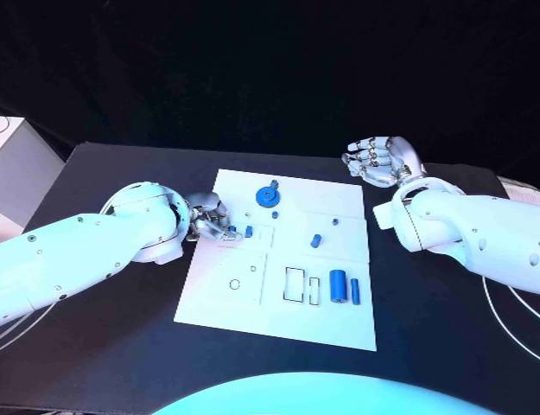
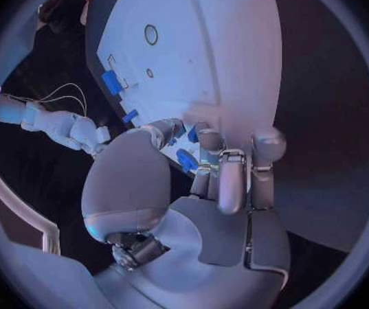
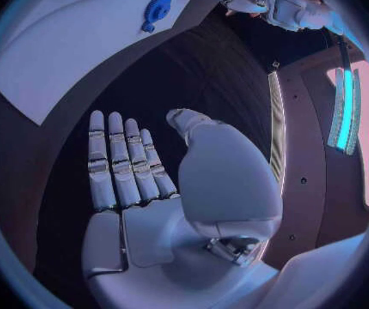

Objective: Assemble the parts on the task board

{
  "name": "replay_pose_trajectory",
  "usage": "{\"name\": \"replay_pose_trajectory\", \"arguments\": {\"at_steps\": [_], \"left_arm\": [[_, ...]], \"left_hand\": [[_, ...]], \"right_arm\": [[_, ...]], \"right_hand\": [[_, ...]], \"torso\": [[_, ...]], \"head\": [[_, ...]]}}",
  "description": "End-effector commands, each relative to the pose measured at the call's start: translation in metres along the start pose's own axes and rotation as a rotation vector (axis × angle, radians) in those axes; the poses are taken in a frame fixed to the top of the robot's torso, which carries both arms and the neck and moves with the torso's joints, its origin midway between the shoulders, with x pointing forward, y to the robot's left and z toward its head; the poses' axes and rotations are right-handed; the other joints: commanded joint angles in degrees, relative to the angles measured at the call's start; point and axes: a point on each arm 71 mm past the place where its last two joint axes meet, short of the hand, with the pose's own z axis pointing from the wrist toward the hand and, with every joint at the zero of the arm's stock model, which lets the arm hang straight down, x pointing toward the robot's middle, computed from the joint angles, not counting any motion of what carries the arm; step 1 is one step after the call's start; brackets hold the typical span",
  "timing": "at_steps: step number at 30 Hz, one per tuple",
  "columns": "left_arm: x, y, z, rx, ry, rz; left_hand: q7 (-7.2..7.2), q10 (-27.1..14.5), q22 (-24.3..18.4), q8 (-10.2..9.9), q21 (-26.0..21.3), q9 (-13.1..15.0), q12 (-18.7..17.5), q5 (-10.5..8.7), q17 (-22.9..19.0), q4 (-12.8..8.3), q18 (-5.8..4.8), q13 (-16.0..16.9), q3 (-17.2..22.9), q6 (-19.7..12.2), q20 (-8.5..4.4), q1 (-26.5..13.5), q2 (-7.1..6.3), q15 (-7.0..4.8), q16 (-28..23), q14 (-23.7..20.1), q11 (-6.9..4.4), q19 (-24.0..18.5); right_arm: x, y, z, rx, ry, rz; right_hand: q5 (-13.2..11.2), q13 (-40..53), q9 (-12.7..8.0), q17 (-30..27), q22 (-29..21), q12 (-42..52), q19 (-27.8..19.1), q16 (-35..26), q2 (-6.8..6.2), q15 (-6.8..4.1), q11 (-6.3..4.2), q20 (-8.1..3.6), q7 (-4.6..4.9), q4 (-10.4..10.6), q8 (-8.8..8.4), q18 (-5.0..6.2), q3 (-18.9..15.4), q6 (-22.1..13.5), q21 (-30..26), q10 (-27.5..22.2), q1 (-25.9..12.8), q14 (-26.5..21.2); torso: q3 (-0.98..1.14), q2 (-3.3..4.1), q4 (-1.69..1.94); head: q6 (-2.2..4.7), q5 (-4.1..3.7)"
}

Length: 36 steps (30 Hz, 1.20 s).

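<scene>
Several small blue parts lie on the task board (image 1: 282, 294) from my head: one gear-like disc (image 1: 267, 195) near the far edge, one fat cylinder (image 1: 339, 285) with one thin pin (image 1: 356, 290) beside it near the front, and a few tiny pieces mid-board by my left hand (image 1: 210, 221); they look light, stiff and slick, best pinched across their sides. From my left wrist, my fingers (image 2: 222, 178) curl over a blue part (image 2: 187, 160) at the board's edge, though I cannot tell if I grip it. From my right wrist, my right hand (image 3: 163, 185) hovers flat and empty beside the board.
</scene>
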Motion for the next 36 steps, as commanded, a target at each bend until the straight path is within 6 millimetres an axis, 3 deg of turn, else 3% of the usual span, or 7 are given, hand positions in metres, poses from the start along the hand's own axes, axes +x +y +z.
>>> {"name": "replay_pose_trajectory", "arguments": {"at_steps": [1,12,21,25,27,29,36], "left_arm": [[0.0,0.001,-0.001,-0.006,0.012,0.0],[-0.017,-0.003,-0.01,0.021,-0.025,-0.047],[-0.032,-0.01,-0.016,0.151,-0.007,-0.292],[-0.04,-0.014,-0.016,0.244,-0.067,-0.391],[-0.045,-0.017,-0.015,0.289,-0.119,-0.399],[-0.048,-0.021,-0.012,0.342,-0.178,-0.363],[-0.041,-0.04,0.001,0.482,-0.287,-0.193]], "left_hand": [[0.16,-0.4,-0.05,0.14,-0.31,0.06,-0.21,-0.39,7.75,0.06,0.31,-0.09,-0.43,-0.03,0.05,-0.1,0.39,0.22,-0.23,3.41,0.14,-0.47],[0.61,-2.66,-2.31,0.55,-1.67,0.35,-1.19,-0.35,6.0,0.09,0.73,-2.25,-3.78,-1.5,0.3,0.34,0.81,0.57,-1.01,2.6,0.55,-1.97],[3.59,-13.08,-17.66,0.75,-12.1,-0.96,-4.4,-0.04,-7.52,0.09,3.36,-9.6,-8.06,-8.5,2.33,3.2,3.13,3.16,-7.52,-5.49,3.41,-12.89],[5.82,-18.09,-19.99,-1.28,-16.28,-4.17,-6.68,0.31,-20.59,0.1,3.34,-11.94,-6.68,-12.37,4.05,6.01,4.4,5.06,-15.02,-15.08,5.46,-15.18],[6.79,-20.63,-21.97,-2.61,-19.56,-6.85,-8.79,0.37,-29.98,-0.93,3.44,-14.19,-2.57,-13.34,4.99,12.48,5.25,5.93,-21.17,-22.37,6.41,-16.31],[7.63,-22.25,-22.93,-4.11,-21.05,-10.06,-11.15,-0.22,-33.23,-2.92,3.31,-16.83,1.84,-12.76,5.26,18.6,4.07,6.27,-23.41,-25.18,6.83,-16.52],[7.19,-20.71,-19.48,-9.81,-16.65,-19.43,-17.63,-1.29,-36.97,-8.98,3.46,-24.57,4.14,-8.38,5.03,23.47,3.35,6.25,-24.51,-26.75,6.97,-19.34]], "right_arm": [[0.001,0.001,0.0,-0.008,0.015,0.001],[0.001,0.0,-0.001,-0.007,0.014,0.001],[0.001,-0.001,-0.001,-0.006,0.014,0.001],[0.001,-0.001,-0.001,-0.006,0.014,0.001],[0.001,-0.001,-0.001,-0.005,0.014,0.001],[0.001,-0.001,-0.001,-0.006,0.015,0.001],[0.003,0.0,0.0,-0.008,0.022,0.002]], "right_hand": [[0.23,-0.07,-0.09,-0.08,-0.08,-0.29,-0.39,-0.21,0.23,0.41,0.36,0.14,3.41,-0.3,-0.3,0.74,-0.06,0.03,-0.15,0.19,-0.04,-0.12],[0.22,-0.12,-0.11,-0.14,-0.16,-0.31,-0.41,-0.26,0.23,0.43,0.37,0.15,3.43,-0.3,-0.33,0.74,-0.09,0.01,-0.15,0.18,-0.07,-0.14],[0.23,-0.2,-0.13,-0.24,-0.26,-0.33,-0.45,-0.33,0.23,0.45,0.39,0.17,3.44,-0.3,-0.36,0.74,-0.11,0.01,-0.15,0.18,-0.11,-0.16],[0.23,-0.2,-0.13,-0.24,-0.26,-0.33,-0.45,-0.33,0.23,0.45,0.39,0.17,3.44,-0.3,-0.36,0.74,-0.11,0.01,-0.15,0.18,-0.11,-0.16],[0.23,-0.2,-0.13,-0.24,-0.26,-0.33,-0.45,-0.33,0.23,0.45,0.39,0.17,3.44,-0.3,-0.36,0.74,-0.11,0.01,-0.15,0.18,-0.11,-0.16],[0.24,-0.24,-0.14,-0.29,-0.33,-0.34,-0.46,-0.36,0.25,0.46,0.39,0.18,3.44,-0.31,-0.38,0.74,-0.11,0.01,-0.15,0.19,-0.11,-0.16],[0.27,-0.58,-0.15,-0.74,-0.85,-0.4,-0.45,-0.58,0.51,0.42,0.31,0.2,3.33,-0.8,-0.33,0.78,0.21,0.39,-0.08,0.33,0.4,0.01]], "torso": [[0.0,-0.02,0.0],[-0.01,-0.01,-0.05],[-0.04,0.02,-0.03],[0.0,-0.01,0.0],[0.04,-0.02,-0.01],[0.03,-0.05,0.03],[-0.01,0.04,-0.07]], "head": [[0.07,0.05],[0.46,-0.06],[0.7,-0.3],[0.77,-0.29],[0.87,-0.26],[0.94,-0.34],[1.39,-0.57]]}}
